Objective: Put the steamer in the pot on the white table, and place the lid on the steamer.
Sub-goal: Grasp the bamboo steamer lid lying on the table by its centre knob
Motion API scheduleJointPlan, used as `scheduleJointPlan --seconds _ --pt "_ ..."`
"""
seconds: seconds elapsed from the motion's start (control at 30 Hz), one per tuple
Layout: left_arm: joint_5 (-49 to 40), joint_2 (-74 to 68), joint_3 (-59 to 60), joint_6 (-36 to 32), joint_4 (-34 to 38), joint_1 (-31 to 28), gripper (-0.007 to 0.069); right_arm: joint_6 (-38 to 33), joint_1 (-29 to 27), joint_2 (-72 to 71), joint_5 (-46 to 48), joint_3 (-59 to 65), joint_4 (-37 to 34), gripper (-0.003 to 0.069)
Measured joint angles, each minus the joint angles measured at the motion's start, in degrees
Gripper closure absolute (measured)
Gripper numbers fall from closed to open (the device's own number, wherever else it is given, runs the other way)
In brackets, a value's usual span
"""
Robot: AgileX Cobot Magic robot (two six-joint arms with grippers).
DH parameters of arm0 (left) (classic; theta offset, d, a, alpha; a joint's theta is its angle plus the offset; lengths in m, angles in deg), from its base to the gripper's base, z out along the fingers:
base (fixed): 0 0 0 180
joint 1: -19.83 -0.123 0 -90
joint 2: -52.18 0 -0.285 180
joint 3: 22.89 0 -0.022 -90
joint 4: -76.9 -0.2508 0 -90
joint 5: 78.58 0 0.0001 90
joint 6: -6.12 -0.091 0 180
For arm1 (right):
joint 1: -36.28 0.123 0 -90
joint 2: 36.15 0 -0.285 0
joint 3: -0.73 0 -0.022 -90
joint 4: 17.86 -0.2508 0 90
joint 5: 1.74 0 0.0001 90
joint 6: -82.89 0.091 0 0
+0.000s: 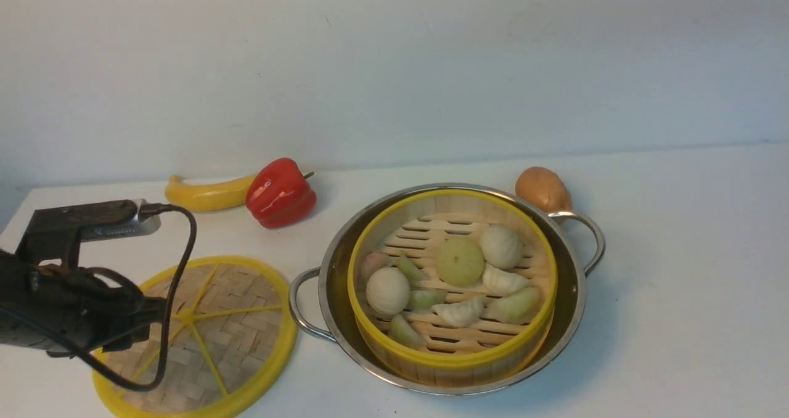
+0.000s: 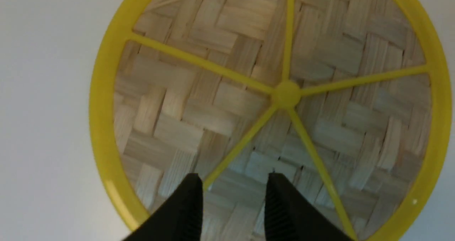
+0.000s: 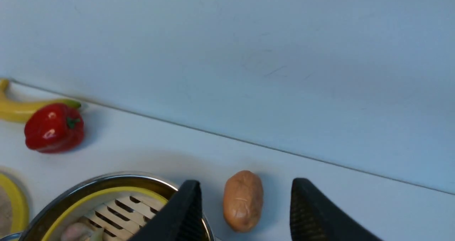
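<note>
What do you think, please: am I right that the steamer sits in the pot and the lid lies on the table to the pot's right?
One detail is off: the lid lies on the white table left of the pot, as the front view shows. The steamer does sit in it.

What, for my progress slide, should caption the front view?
Steamer seated in the pot; lid flat on the white table under the left gripper, not yet placed.
</note>
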Motion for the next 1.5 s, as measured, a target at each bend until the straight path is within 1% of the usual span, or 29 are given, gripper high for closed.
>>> scheduleJointPlan --seconds 0.07,0.1,0.23,0.37,0.47,0.6,0.67,0.9,1.23,1.5 --pt "0.0 -1.1 -1.0 -1.2 1.2 0.3 0.0383 0.0 -0.5 -4.0 0.0 2.3 0.0 0.0312" --pt "0.0 -2.6 -2.7 -3.1 2.8 0.9 0.0383 0.0 -0.8 -8.3 0.1 5.3 0.6 0.0312" --pt "-0.5 -6.8 -6.2 -8.5 4.5 4.6 0.0383 0.0 -0.9 -19.3 0.3 14.1 1.5 0.0312" --pt "-0.7 -10.1 -8.3 -9.4 4.3 7.0 0.0383 0.0 -0.9 -26.8 0.5 21.9 3.6 0.0312" --pt "-0.7 -12.1 -9.5 -9.4 3.6 7.2 0.0383 0.2 -0.9 -33.4 0.5 28.8 5.8 0.0312" --pt "-0.7 -12.7 -9.7 -9.4 3.1 7.2 0.0383 0.6 -0.9 -37.9 0.6 34.4 6.5 0.0312" --pt "-0.7 -12.7 -9.9 -9.4 2.5 7.2 0.0383 2.0 -0.9 -41.1 0.9 38.0 7.0 0.0312" --pt "-0.8 -12.7 -10.0 -8.4 -1.1 7.2 0.0383 3.4 -0.9 -43.6 0.9 42.6 7.2 0.0312" --pt "-0.9 -12.7 -10.0 -2.0 -8.9 7.2 0.0383 3.7 -0.9 -43.6 0.9 44.1 7.2 0.0312" --pt "0.9 -12.7 -10.0 -1.5 -9.1 7.2 0.0383 3.9 -0.9 -43.7 0.9 44.1 7.3 0.0312"
